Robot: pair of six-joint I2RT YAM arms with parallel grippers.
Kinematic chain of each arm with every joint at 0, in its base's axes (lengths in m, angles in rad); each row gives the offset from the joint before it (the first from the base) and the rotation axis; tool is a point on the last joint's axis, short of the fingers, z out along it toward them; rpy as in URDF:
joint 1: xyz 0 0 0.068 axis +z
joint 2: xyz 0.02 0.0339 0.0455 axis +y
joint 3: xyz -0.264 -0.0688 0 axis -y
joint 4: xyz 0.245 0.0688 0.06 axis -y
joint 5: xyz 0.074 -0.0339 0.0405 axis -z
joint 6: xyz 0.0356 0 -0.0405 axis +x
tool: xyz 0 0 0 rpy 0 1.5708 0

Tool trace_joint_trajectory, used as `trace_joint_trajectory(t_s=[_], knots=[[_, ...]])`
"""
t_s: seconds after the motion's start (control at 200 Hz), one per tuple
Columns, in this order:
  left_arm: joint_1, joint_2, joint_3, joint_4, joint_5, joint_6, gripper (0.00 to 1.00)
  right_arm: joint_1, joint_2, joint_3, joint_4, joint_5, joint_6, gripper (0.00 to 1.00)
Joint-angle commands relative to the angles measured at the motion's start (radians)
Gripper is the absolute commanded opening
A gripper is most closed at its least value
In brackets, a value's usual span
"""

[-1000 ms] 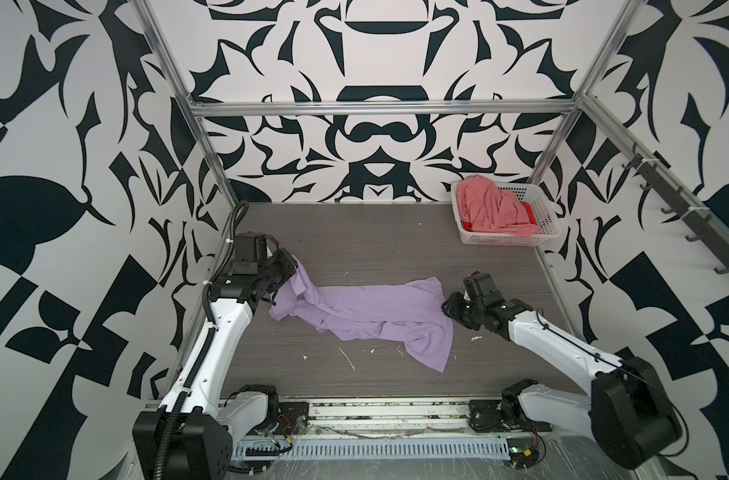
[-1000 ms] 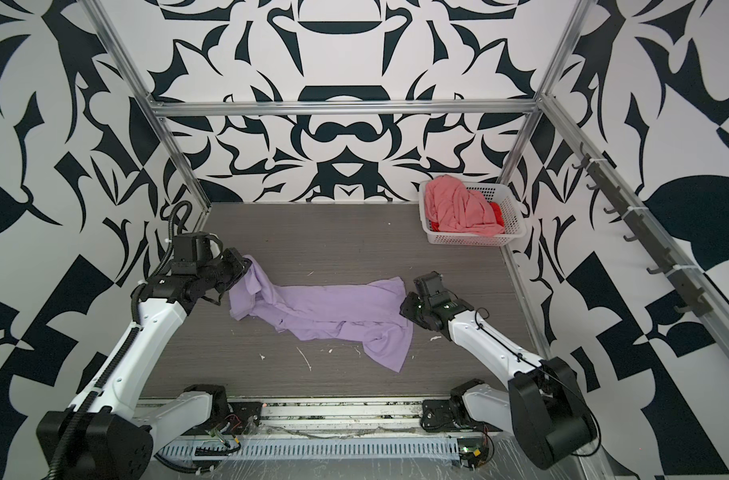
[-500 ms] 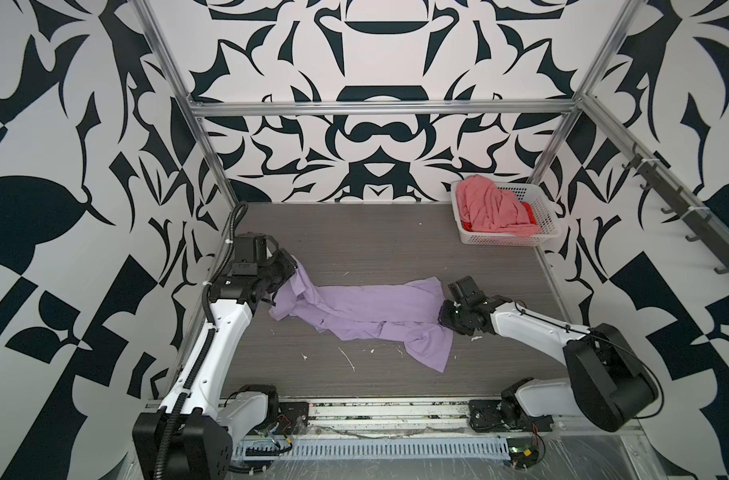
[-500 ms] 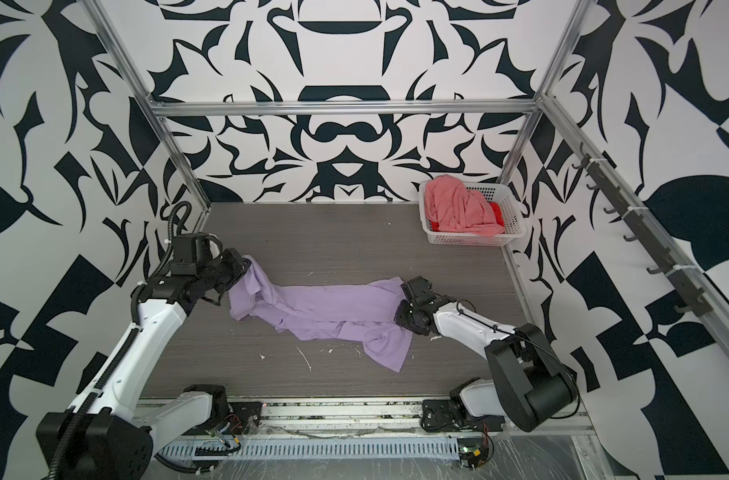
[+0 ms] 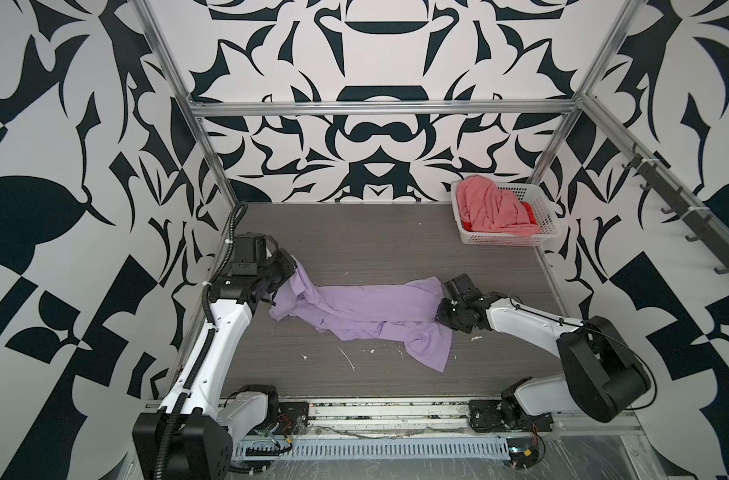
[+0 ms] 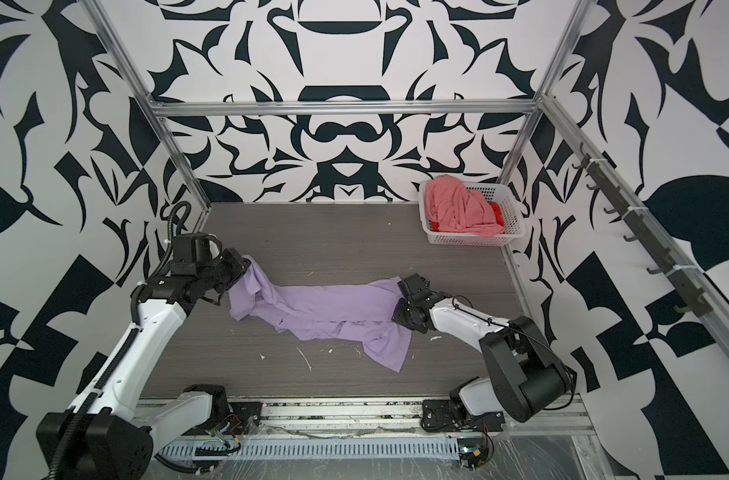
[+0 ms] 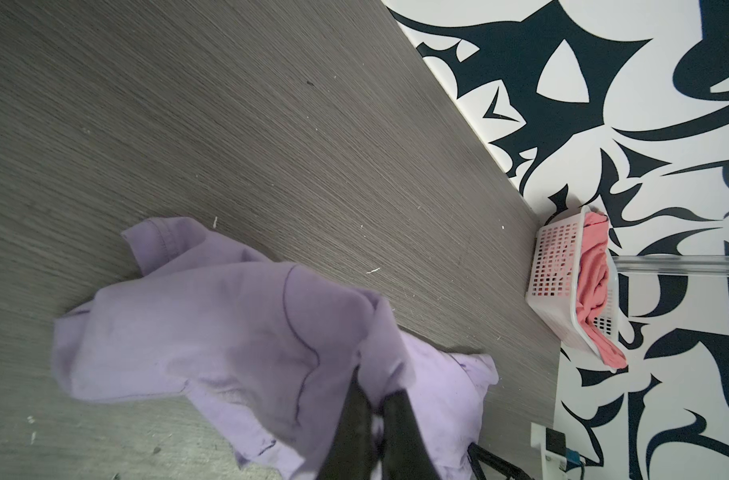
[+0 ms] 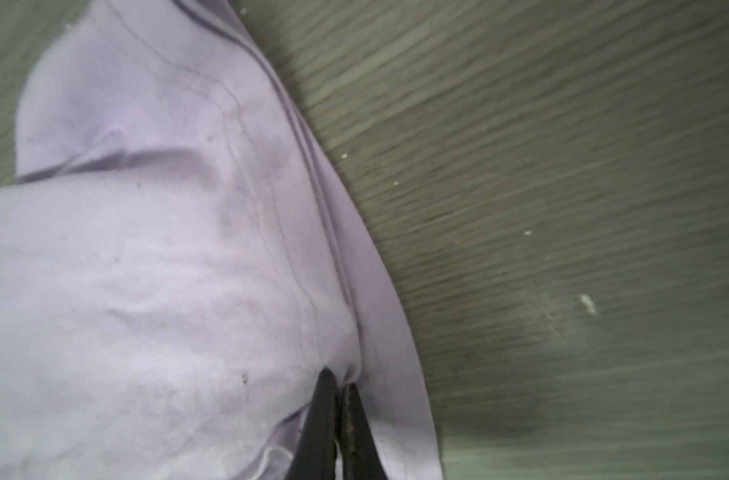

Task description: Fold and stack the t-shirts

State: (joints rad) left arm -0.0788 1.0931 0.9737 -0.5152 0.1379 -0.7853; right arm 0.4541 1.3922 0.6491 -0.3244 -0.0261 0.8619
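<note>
- Currently, the lavender t-shirt (image 5: 367, 307) lies rumpled on the table (image 5: 396, 245), stretched between both grippers.
- Left gripper (image 5: 291, 272): clamped tight on one end of the cloth, which is raised off the table there.
- Right gripper (image 8: 338, 384): pinched closed on a seam fold at the opposite end.
- Salmon-pink t-shirt (image 5: 489, 208) and red t-shirt (image 5: 529, 212): heaped in the white basket (image 5: 504, 240), well beyond the right gripper.

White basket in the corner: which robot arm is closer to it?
Right. The right arm holds the lavender tee in front of the basket; the left arm is far across the table.
</note>
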Motion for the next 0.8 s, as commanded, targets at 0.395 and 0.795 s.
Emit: trace_joint_trajectory(t_s=[0.395, 0.795], knots=[[0.005, 0.156, 0.109, -0.206, 0.117, 0.123, 0.0, -0.029, -0.23, 0.218, -0.433, 0.162, -0.093, 0.0], [0.005, 0.287, 0.093, -0.442, 0.165, 0.219, 0.06, -0.318, -0.341, 0.276, -0.567, 0.176, -0.297, 0.0]])
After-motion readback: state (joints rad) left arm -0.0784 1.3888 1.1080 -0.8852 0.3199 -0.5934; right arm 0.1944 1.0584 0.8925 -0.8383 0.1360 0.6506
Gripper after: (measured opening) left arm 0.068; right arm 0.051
